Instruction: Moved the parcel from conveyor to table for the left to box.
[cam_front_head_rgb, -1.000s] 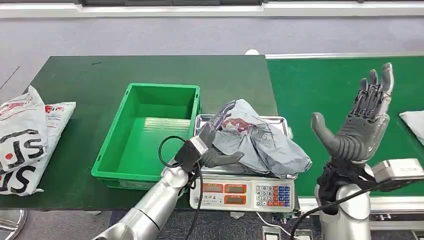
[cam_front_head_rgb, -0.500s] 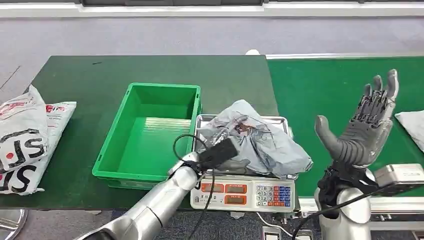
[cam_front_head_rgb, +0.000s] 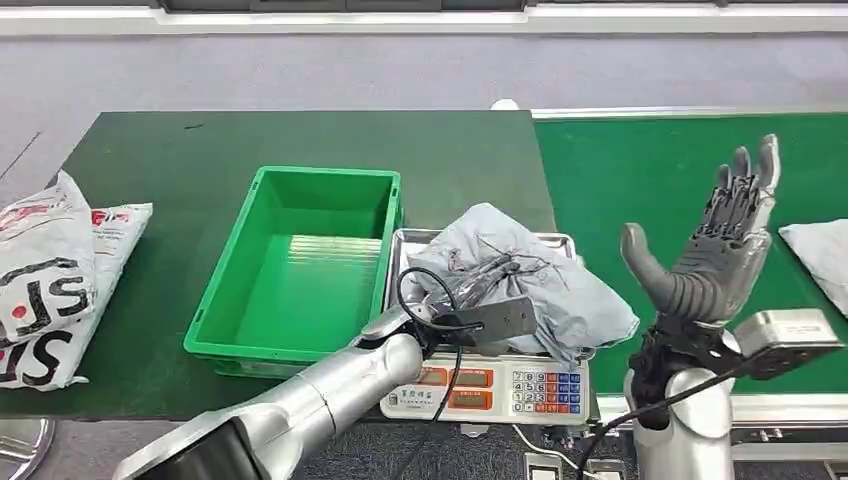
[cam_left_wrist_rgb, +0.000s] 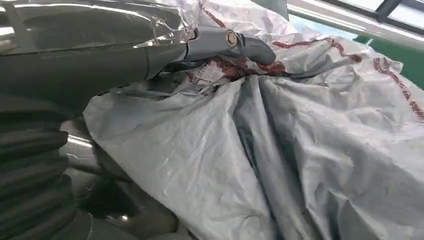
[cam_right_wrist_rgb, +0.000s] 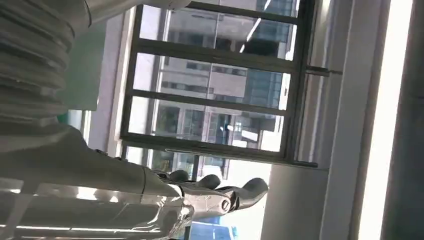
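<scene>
Parcel (cam_front_head_rgb: 520, 285): off the conveyor (cam_front_head_rgb: 650, 170), lying on scale (cam_front_head_rgb: 490, 385) beside green box (cam_front_head_rgb: 300, 265). My left hand (cam_front_head_rgb: 470, 295) is open on it; boxing outstanding. Right hand (cam_front_head_rgb: 715, 255) raised, splayed, empty.

Grey parcel (cam_front_head_rgb: 520, 275) showing red print, sitting beside a bright green bin (cam_front_head_rgb: 300, 265) on the dark green surface (cam_front_head_rgb: 200, 150)

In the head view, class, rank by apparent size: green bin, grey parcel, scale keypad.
1. Green bin, the largest.
2. Grey parcel, somewhat smaller, partly hidden by the left hand on it.
3. Scale keypad, by far the smallest.
</scene>
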